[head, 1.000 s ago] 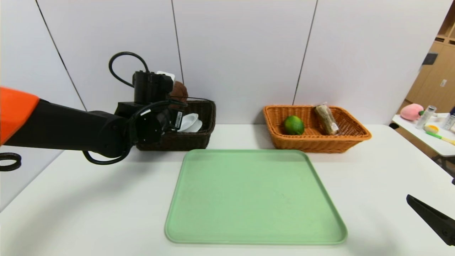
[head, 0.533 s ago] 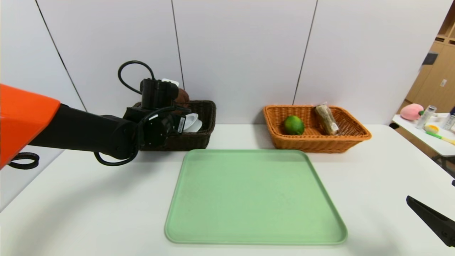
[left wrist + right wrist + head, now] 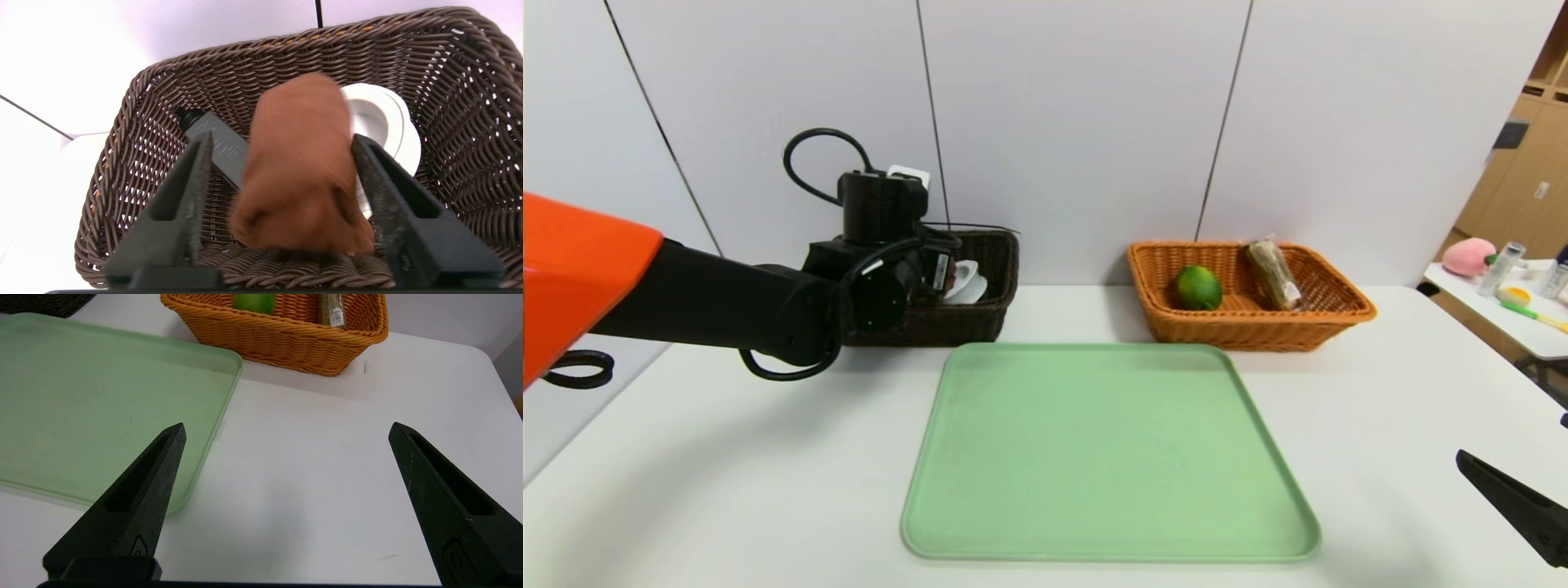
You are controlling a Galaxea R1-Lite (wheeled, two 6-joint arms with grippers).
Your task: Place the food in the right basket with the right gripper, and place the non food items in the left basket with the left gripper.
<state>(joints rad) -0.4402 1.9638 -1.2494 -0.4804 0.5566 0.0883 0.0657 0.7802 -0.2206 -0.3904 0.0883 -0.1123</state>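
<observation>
Desk (image 3: 727, 490) under my right claw (image 3: 286, 465) is bare white, and that claw hangs low with its fingers spread wide, gripping nothing. Just to its left I see the green tray (image 3: 81, 396); well ahead of it sits the orange basket (image 3: 286, 343) with a lime (image 3: 253, 301) and a wrapped snack bar (image 3: 331, 308) inside. My left claw (image 3: 282, 163) hangs over the dark brown basket (image 3: 470, 122) with its fingers parted. Between them is a blurred brown cloth, inside the basket; I cannot tell whether either finger touches it. Beyond the cloth lie a grey marker (image 3: 216, 143) and a white dish (image 3: 384, 122).
</observation>
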